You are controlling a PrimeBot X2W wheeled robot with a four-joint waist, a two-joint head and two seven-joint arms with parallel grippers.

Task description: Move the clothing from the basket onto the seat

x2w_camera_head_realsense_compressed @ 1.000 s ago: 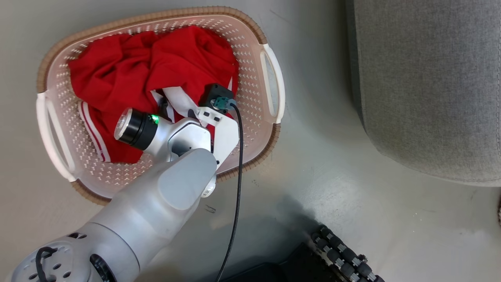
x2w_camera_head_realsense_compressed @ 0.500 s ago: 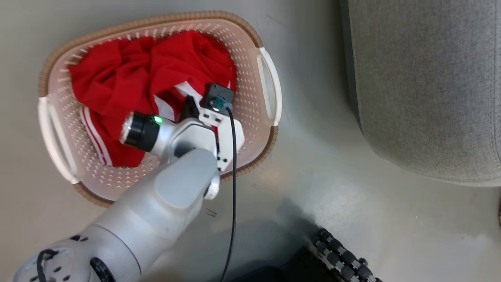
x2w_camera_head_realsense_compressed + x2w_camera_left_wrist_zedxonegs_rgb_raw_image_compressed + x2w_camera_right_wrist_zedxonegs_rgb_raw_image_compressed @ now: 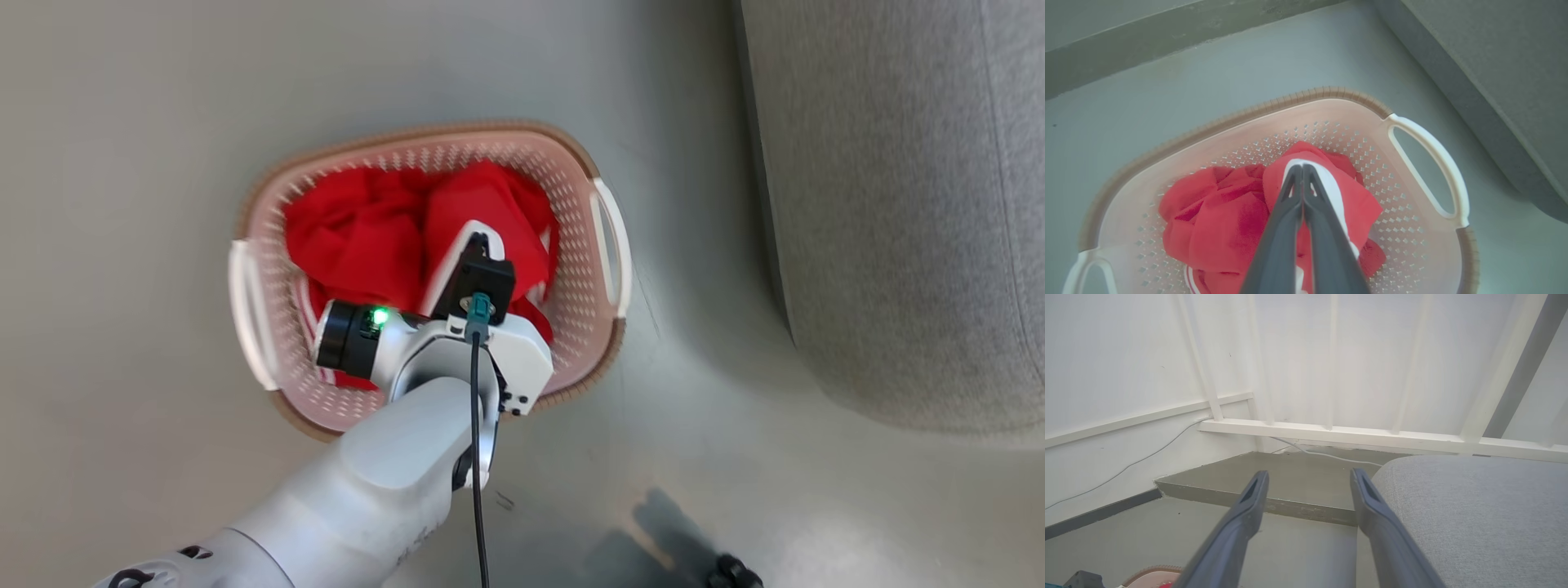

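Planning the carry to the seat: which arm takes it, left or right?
Left. The left gripper is shut on the clothing in the basket; the right gripper is open and empty, beside the seat.

The red garment (image 3: 367, 237) is soft matt cloth with white trim. The laundry basket (image 3: 581, 286) is perforated pale pink plastic, faintly glossy, and its brown rim is moulded to look woven. The sofa (image 3: 898, 204) wears grey cloth of coarse matt weave. The floor (image 3: 122, 245) is smooth with a dull sheen. The left hand (image 3: 1302, 168) looks like dark matt plastic, and its forearm (image 3: 392, 465) has a pale, smooth shell.
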